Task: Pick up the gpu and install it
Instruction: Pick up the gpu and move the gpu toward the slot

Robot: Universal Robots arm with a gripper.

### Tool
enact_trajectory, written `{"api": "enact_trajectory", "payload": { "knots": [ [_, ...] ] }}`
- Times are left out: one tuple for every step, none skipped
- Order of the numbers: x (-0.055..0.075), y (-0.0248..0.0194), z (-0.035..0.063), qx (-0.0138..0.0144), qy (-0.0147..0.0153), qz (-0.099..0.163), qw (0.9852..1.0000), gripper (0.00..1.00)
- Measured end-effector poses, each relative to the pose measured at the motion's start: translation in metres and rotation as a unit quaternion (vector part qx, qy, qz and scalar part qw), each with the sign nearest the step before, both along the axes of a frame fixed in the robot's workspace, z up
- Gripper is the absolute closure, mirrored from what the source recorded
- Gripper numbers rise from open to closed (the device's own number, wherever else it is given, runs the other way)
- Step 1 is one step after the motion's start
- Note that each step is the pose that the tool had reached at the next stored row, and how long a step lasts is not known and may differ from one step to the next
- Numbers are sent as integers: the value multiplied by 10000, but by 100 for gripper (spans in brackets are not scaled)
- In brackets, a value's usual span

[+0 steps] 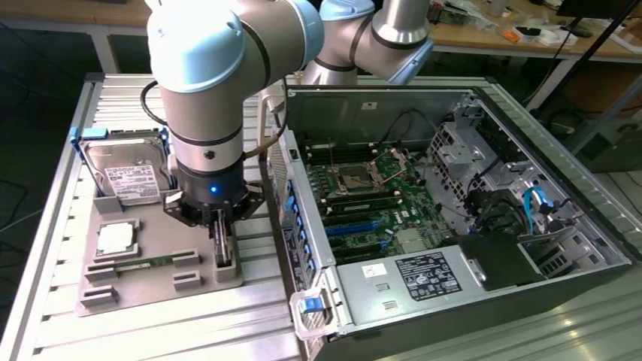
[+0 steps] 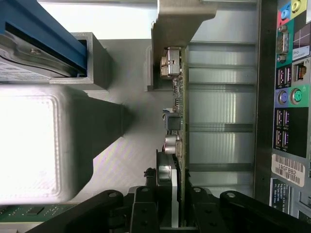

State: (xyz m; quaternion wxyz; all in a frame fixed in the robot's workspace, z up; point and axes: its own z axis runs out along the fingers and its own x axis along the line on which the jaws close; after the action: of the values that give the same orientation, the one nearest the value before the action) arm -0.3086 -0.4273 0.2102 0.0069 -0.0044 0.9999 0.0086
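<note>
Progress: only the first part of the pick is reached. The gpu (image 1: 222, 252) is seen standing on its long edge in the slotted holder of the grey tray (image 1: 150, 295), at the tray's side nearest the PC case (image 1: 401, 98). No lift is visible; the card's lower edge is seated in the holder. Nothing of the install is done. The case lies open w/ the motherboard (image 1: 371, 195) exposed, and no card is seen in the blue expansion slots (image 1: 351, 226).

The pincer (image 1: 221, 228) is placed straight above the card, pointing down. In the wrist view the card (image 2: 181, 111) is seen edge-on and is passed between the two fingers (image 2: 146, 211). One end of it is held by the grey post of the holder. The jaws are drawn narrow, w/ the pads lying against both faces of the card, so the card is judged to be clamped. How firm the hold is cannot be told.

Other parts on the tray are untouched: the hard drive (image 1: 125, 177) and the memory stick (image 1: 150, 262), both well apart from the pincer.
</note>
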Motion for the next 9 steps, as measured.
{"api": "enact_trajectory", "payload": {
  "knots": [
    [0, 0, 0, 0, 0, 0, 10000, 71],
    [0, 0, 0, 0, 0, 0, 10000, 71],
    [0, 0, 0, 0, 0, 0, 10000, 71],
    [0, 0, 0, 0, 0, 0, 10000, 71],
    [0, 1, 0, 0, 0, 0, 10000, 71],
    [-1, 2, 3, -1, 0, 1, 10000, 71],
    [-1, 3, 12, -1, 1, 0, 10000, 71],
    [-1, 3, 28, 0, 0, 0, 10000, 71],
    [-2, 3, 54, -1, 0, 0, 10000, 71]
  ]
}}
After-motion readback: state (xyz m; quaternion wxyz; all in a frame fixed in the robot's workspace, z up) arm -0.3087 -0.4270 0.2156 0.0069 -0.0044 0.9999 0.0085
